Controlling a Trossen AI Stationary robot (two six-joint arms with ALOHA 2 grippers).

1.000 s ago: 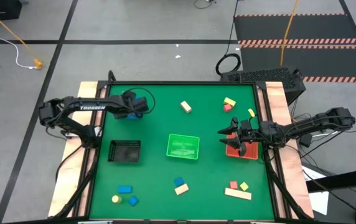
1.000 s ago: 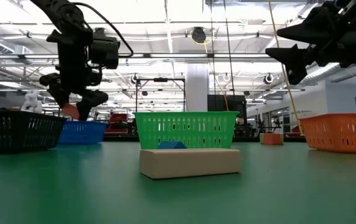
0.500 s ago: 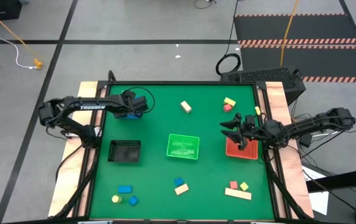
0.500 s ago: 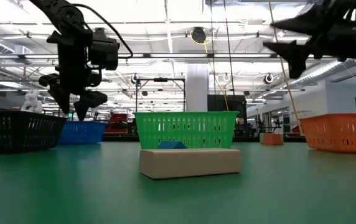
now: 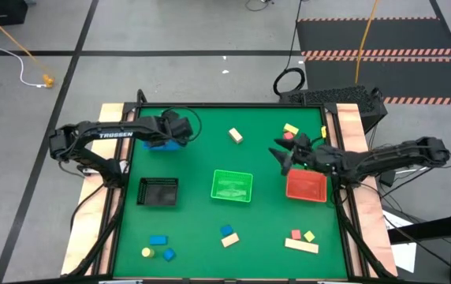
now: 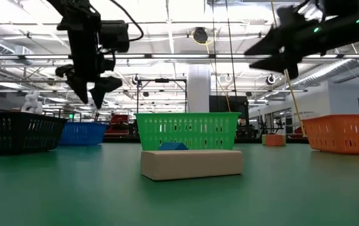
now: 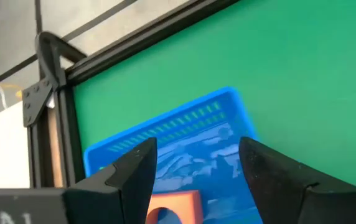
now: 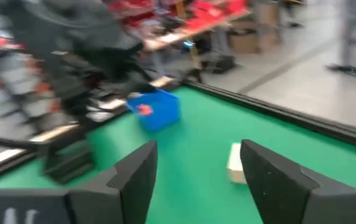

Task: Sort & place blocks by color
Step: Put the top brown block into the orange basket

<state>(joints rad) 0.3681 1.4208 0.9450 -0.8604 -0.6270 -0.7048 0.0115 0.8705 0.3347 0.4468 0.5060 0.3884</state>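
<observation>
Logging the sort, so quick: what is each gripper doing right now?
Left gripper: open, empty, above the blue bin.
Right gripper: open, empty, beside the red bin.

Open green mat point(image 5: 202, 158) between blue bin point(image 5: 162, 144) and green bin point(image 5: 232, 186); lone tan block point(image 5: 236, 136) beyond.

A robotics lab in a large industrial hall

The low view shows a high open ceiling point(image 6: 167, 37) with long light strips, pipes and steel beams, and a thick white column point(image 6: 199, 88) in the centre of the frame. In the high view, the green tabletop point(image 5: 202, 229) stands on a grey concrete floor point(image 5: 170, 31) marked with dark lines. In the upper right of that frame lies a black mat point(image 5: 383, 31) with red-and-white warning stripes. Loose cables point(image 5: 288, 79) lie on the floor above the tabletop, and an orange cord point(image 5: 13, 39) crosses the upper left.
</observation>
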